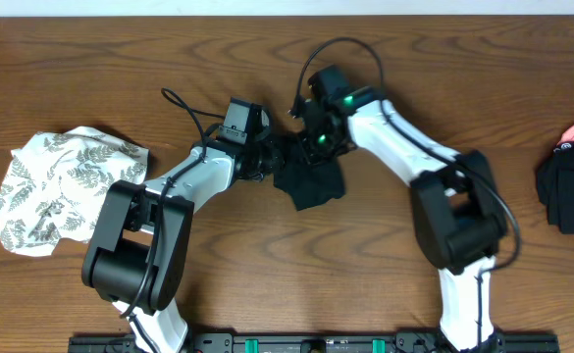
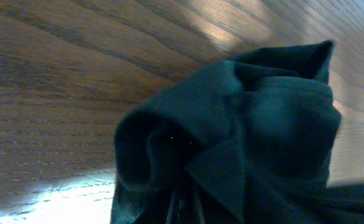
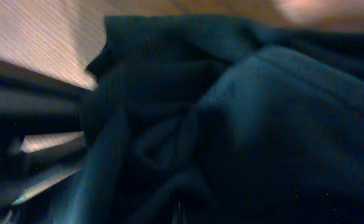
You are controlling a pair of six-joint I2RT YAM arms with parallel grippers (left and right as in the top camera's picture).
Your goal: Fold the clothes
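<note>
The left hand point(image 1: 265, 160) and right hand point(image 1: 309, 147) are both clamped together on the far edge of the black shirt point(image 1: 312, 183), which is bunched mid-worktop point(image 1: 267, 279); the fabric gathers tightly at each.

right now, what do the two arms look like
Both match: white tube-like links between bulky black joint housings. The left arm has a thin cable, black, looping near its wrist. The right arm has a longer cable, also black, arching over its wrist, plus two green lights. No lettering is readable.
</note>
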